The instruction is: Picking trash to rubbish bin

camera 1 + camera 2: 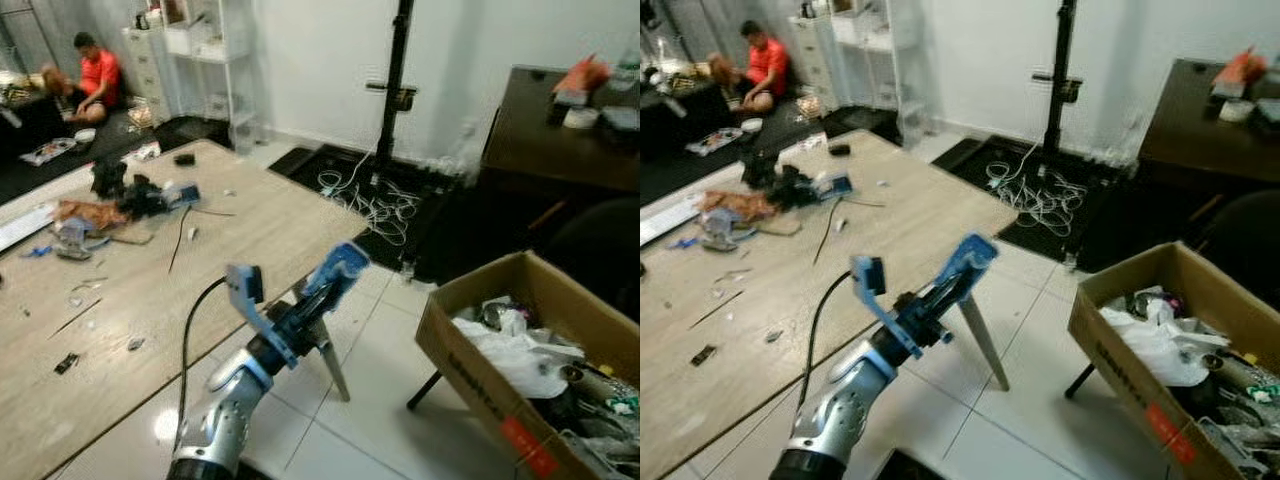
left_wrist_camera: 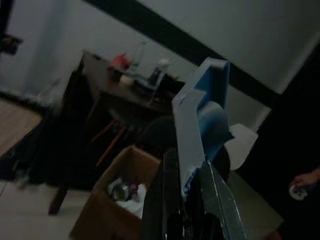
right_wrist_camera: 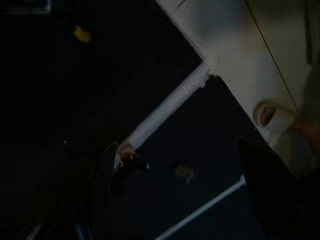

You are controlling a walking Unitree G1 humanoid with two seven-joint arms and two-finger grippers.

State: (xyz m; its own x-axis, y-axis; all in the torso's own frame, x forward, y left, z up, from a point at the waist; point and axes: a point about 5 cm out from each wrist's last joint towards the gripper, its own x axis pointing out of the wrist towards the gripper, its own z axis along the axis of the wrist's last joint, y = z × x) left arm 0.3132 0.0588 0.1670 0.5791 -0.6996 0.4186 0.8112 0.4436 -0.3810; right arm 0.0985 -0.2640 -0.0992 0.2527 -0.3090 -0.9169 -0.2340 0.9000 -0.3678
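Left eye view has my left end effector clamped on a blue plastic scrap, held out past the counter edge toward the cardboard box of rubbish, presumably to carry it there for dropping.

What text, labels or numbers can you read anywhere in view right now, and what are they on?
Nothing can be read for certain.
Cardboard box: dark print along its side, too blurred to read.
Same box: a red sticker near its lower corner, any text too small to make out.
Blue piece held in the left gripper: no marking visible.
Clutter on the wooden table: too small and blurred for any label.
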